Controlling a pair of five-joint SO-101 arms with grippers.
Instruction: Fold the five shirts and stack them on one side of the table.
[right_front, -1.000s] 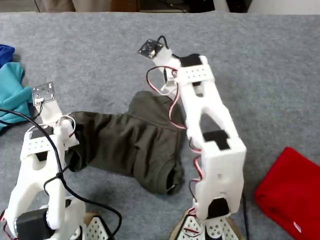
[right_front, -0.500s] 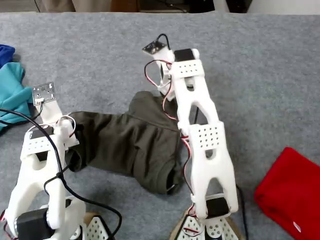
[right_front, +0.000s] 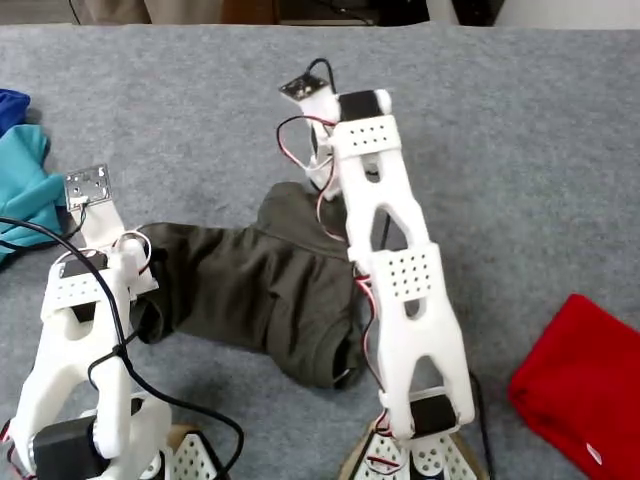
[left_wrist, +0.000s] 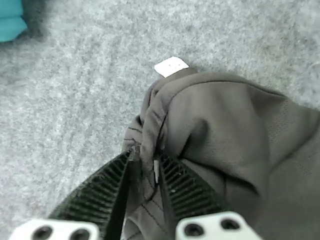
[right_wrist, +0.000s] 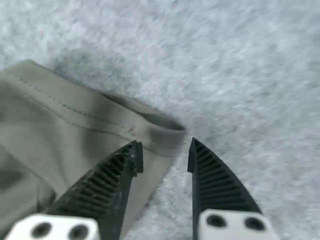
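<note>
Holding olive shirt (left_wrist: 225, 130) hem in our left jaws, clamped | our right jaws parted over its corner | grey counter (right_front: 520, 150)

The right gripper (right_wrist: 164, 146) hangs with its jaws apart over the stitched corner of the olive shirt (right_wrist: 60, 125). One finger is above the shirt, the other just off that corner, above the grey felt (right_wrist: 225, 60).

A grey felt cover (right_front: 520, 130) lay over the table from edge to edge. Along the top of the frame, behind it, ran dark and tan shapes (right_front: 250, 10), too cropped to identify.
</note>
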